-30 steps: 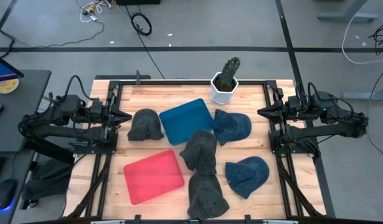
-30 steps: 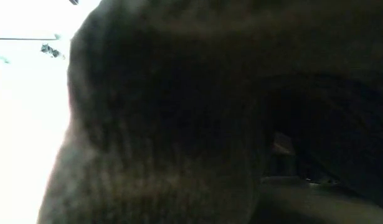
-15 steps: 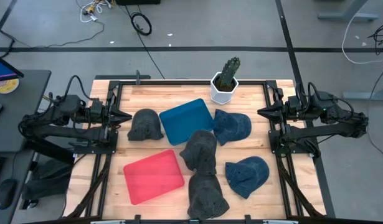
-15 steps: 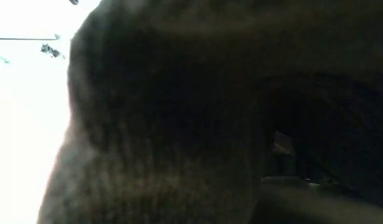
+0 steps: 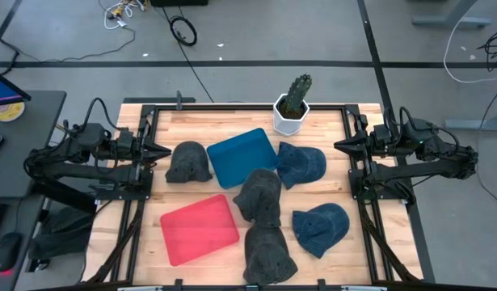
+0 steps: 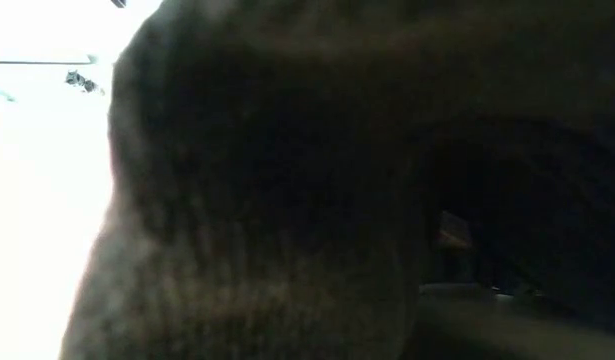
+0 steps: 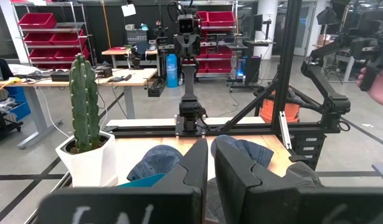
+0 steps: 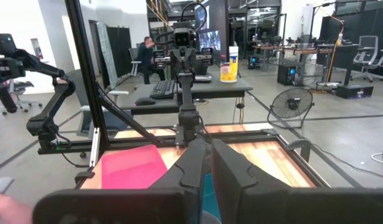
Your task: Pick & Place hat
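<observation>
Several hats lie on the wooden table. A dark grey hat [image 5: 187, 162] lies at the far left, two more dark grey hats lie in the middle [image 5: 259, 196] and at the near edge [image 5: 268, 255]. Two blue caps lie at the right [image 5: 301, 164] [image 5: 321, 227]. A blue mat [image 5: 241, 156] and a red mat [image 5: 199, 228] lie flat. My left gripper [image 5: 163, 152] is shut and empty at the left edge, just left of the far-left hat. My right gripper [image 5: 339, 146] is shut and empty at the right edge.
A cactus in a white pot [image 5: 292, 106] stands at the far edge, and shows in the left wrist view [image 7: 86, 143]. A dark hat [image 6: 337, 180] fills the low view. Black frame rails [image 5: 138, 162] run along both sides. A person's hand [image 7: 373, 78] shows in the room beyond.
</observation>
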You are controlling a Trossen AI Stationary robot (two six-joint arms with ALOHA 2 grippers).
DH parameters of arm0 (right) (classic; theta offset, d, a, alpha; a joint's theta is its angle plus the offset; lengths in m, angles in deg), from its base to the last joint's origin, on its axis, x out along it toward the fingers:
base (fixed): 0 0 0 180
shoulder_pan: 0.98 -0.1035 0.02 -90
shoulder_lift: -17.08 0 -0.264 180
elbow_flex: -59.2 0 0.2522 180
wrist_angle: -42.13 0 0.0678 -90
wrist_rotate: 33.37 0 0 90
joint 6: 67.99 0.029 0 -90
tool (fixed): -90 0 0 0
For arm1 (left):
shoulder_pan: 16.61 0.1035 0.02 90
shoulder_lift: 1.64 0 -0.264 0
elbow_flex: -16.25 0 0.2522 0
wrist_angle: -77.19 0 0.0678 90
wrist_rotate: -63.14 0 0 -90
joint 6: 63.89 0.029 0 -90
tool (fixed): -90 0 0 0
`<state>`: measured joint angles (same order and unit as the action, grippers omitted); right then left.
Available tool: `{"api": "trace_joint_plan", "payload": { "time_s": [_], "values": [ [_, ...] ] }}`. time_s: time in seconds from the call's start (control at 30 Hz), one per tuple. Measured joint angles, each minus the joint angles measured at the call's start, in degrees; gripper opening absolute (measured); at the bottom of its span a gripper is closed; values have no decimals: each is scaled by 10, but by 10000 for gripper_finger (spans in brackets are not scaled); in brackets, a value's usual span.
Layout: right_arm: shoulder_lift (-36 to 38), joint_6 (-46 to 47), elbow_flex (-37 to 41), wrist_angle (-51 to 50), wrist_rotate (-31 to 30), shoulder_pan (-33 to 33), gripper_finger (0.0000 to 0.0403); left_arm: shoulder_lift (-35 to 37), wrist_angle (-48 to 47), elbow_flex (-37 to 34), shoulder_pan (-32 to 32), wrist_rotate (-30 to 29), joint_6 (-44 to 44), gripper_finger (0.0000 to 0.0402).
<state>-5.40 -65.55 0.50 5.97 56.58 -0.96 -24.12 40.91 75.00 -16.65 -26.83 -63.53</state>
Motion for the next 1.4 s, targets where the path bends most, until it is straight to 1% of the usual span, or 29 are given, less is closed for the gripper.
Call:
{"api": "trace_joint_plan", "payload": {
  "time_s": [0.27,0.5,0.63,0.73,0.83,0.9,0.97,1.27,1.4],
  "values": [
    [-2,3,0,3,0,0,34,0,0,0,0,0,0,30],
    [-27,-20,0,71,1,0,34,0,0,0,0,0,0,30],
    [-54,-36,2,78,41,0,34,0,0,0,0,0,0,30],
    [-79,-48,16,129,91,0,34,0,0,0,0,0,0,30],
    [-109,-4,33,199,127,0,34,0,0,0,0,0,0,30],
    [-126,41,46,245,132,-1,34,0,0,0,0,0,0,30],
    [-140,62,58,277,131,-1,34,0,0,0,0,0,0,30],
    [-206,88,93,369,130,-1,34,0,0,0,0,0,0,30],
    [-233,107,102,374,130,-1,34,0,0,0,0,0,0,30]
  ]
}}
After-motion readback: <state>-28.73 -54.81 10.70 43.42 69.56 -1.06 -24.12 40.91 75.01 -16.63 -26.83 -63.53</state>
